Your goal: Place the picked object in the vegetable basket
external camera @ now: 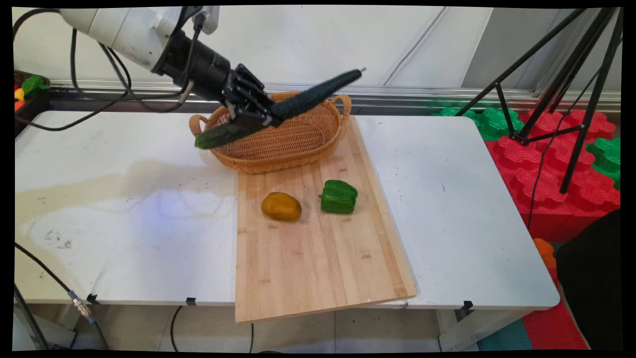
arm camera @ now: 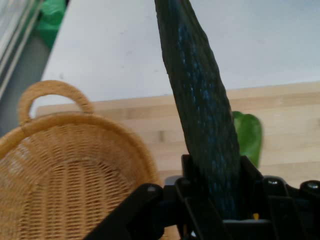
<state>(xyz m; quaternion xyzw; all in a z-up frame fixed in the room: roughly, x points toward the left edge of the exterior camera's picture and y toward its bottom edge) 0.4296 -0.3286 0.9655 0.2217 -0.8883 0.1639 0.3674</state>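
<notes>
My gripper (external camera: 266,118) is shut on a long dark green cucumber (external camera: 308,97), held in the air above the woven wicker basket (external camera: 293,144). The cucumber slants from lower left to upper right across the basket. In the hand view the cucumber (arm camera: 200,110) rises between the jaws, with the basket (arm camera: 65,170) at the lower left. A green bell pepper (external camera: 339,197) and a yellow-brown potato-like vegetable (external camera: 281,206) lie on the wooden cutting board (external camera: 318,263). The pepper (arm camera: 248,136) peeks out behind the cucumber in the hand view.
The cutting board overhangs the white table's (external camera: 124,223) front edge. A black tripod (external camera: 561,99) and red and green foam blocks (external camera: 546,164) stand to the right. A crate with coloured toys (external camera: 27,92) sits at the far left. Black cables hang from the arm.
</notes>
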